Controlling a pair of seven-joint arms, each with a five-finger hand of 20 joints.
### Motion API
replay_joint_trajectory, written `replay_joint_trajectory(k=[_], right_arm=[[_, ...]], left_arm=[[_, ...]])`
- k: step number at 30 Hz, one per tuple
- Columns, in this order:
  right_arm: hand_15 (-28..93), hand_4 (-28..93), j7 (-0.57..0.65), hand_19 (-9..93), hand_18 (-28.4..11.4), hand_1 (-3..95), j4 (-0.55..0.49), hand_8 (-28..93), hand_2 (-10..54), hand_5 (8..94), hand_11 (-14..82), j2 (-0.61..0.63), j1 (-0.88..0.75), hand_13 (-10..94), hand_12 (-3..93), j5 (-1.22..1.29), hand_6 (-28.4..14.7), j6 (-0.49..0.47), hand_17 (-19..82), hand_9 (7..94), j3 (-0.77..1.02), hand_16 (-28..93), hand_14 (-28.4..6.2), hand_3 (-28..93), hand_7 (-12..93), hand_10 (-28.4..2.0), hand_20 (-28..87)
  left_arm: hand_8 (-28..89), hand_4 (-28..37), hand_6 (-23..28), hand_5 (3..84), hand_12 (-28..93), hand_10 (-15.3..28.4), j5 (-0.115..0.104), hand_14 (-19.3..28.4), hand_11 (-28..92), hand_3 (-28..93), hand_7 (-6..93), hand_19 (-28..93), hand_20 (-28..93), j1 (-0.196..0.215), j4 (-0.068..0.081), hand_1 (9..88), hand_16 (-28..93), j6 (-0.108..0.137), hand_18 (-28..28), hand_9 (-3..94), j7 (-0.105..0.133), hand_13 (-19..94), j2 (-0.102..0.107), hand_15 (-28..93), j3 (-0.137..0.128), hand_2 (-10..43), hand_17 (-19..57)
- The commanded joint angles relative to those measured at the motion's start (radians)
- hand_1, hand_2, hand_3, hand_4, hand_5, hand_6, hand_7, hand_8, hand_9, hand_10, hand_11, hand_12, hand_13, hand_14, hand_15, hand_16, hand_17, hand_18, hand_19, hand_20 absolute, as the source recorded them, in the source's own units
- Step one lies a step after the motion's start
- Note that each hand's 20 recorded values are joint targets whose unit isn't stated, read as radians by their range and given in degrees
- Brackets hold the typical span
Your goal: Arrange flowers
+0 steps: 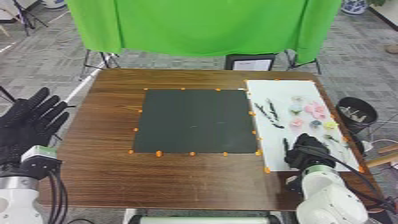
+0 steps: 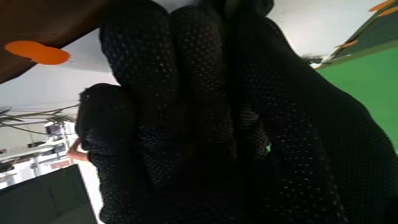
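Observation:
In the head view my right hand [image 1: 306, 154] is over the near part of the white sheet [image 1: 277, 162], just short of the flowers. Loose on that sheet lie a large pink flower [image 1: 315, 110], a smaller pink one [image 1: 297, 122], a yellow one [image 1: 330, 125] and pale blooms. Dark twigs [image 1: 274, 118] lie along its left side. My left hand [image 1: 27, 125] is off the table's left side, fingers straight. In the right wrist view my right hand [image 2: 195, 130] has its fingers curled shut, with no held thing visible.
A dark mat [image 1: 195, 121] lies mid-table on the brown wood [image 1: 98, 145], with orange markers along the edges of mat and sheet. A black bin [image 1: 357, 110] stands beyond the table's right edge. Green cloth [image 1: 195, 25] hangs behind the far edge.

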Motion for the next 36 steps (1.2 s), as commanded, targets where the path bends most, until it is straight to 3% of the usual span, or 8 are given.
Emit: replay_joint_trajectory(k=[1,16,18,21,23,30,32,36], right_arm=[[24,1,-0.022,87,-18.1,48.0,-0.004,-6,-9.5,75.9,17.2,0.022,-0.018,91,47.4,0.006,-4.7,0.067,57,93.7,0.012,59,-4.0,84,60,-7.0,32],[28,4,-0.059,91,-19.9,46.7,-0.083,-13,-9.5,75.6,19.3,0.04,0.083,90,50.0,0.109,-5.7,0.139,55,93.7,-0.014,61,-5.2,86,64,-7.5,28],[28,4,-0.053,91,-19.9,46.6,-0.07,-13,-9.5,75.6,19.5,0.025,0.16,90,50.1,0.135,-5.7,0.153,55,93.7,-0.066,61,-5.1,86,64,-7.6,28],[28,4,-0.046,91,-19.9,46.3,-0.034,-13,-9.5,75.5,19.6,-0.004,0.311,90,49.9,0.156,-5.7,0.192,55,93.7,-0.186,60,-5.0,87,64,-7.5,27],[29,5,-0.032,92,-20.1,46.1,-0.008,-13,-9.5,75.4,20.0,-0.033,0.41,90,49.5,0.165,-5.6,0.222,55,93.7,-0.269,60,-4.8,87,64,-7.4,27],[30,6,-0.022,93,-20.2,45.0,0.102,-11,-9.5,75.3,20.8,-0.143,0.662,91,48.6,0.112,-5.3,0.262,56,93.7,-0.527,59,-4.5,87,65,-7.1,26],[30,7,-0.03,93,-20.2,44.4,0.137,-8,-9.5,75.0,21.4,-0.174,0.713,91,48.2,0.073,-4.8,0.248,56,93.7,-0.601,58,-4.2,87,64,-7.1,25],[30,8,-0.027,93,-20.8,42.9,0.196,-4,-9.5,74.9,23.0,-0.264,0.792,92,47.2,0.069,-4.2,0.216,58,93.7,-0.698,57,-4.2,89,64,-7.3,25]], left_arm=[[-7,-27.2,10.2,39.9,13,17.2,-0.014,17.0,18,74,10.8,36,8,0.019,-0.001,27.2,-5,-0.008,15.5,32.6,0.009,20,-0.008,31,-0.006,8.1,-7.6],[-7,-27.1,10.1,40.0,13,17.1,-0.034,17.1,18,74,10.8,35,8,0.035,-0.003,27.3,-4,-0.007,15.5,32.8,0.016,20,-0.005,32,-0.016,7.7,-7.5],[-7,-27.2,10.2,40.0,13,17.2,-0.059,17.1,18,74,10.8,35,8,0.063,-0.008,27.2,-4,-0.015,15.5,32.8,0.018,20,0.006,32,-0.038,7.8,-7.5],[-7,-27.3,10.1,40.0,13,17.1,-0.063,17.0,18,74,10.8,35,8,0.113,-0.017,27.2,-4,-0.007,15.5,32.8,0.018,20,0.012,32,-0.083,8.0,-7.5],[-7,-27.4,10.2,40.0,13,17.1,-0.081,17.0,18,73,10.7,35,8,0.138,-0.021,27.0,-4,-0.003,15.5,32.7,0.029,20,0.018,32,-0.105,8.2,-7.5],[-7,-24.5,10.2,40.0,13,17.1,-0.116,17.0,18,76,10.7,35,8,0.197,-0.029,26.5,-4,0.002,15.5,32.8,0.046,21,0.032,32,-0.15,10.1,-7.5],[-7,-24.2,10.1,40.0,13,17.2,-0.111,16.9,18,75,10.8,35,8,0.204,-0.03,26.7,-4,0.015,15.4,32.8,0.038,21,0.03,32,-0.16,10.1,-7.4],[-7,-24.9,10.2,40.3,13,17.2,-0.125,17.0,18,75,11.0,35,8,0.217,-0.032,26.5,-4,0.043,15.4,33.1,0.059,21,0.044,32,-0.178,9.6,-7.4]])
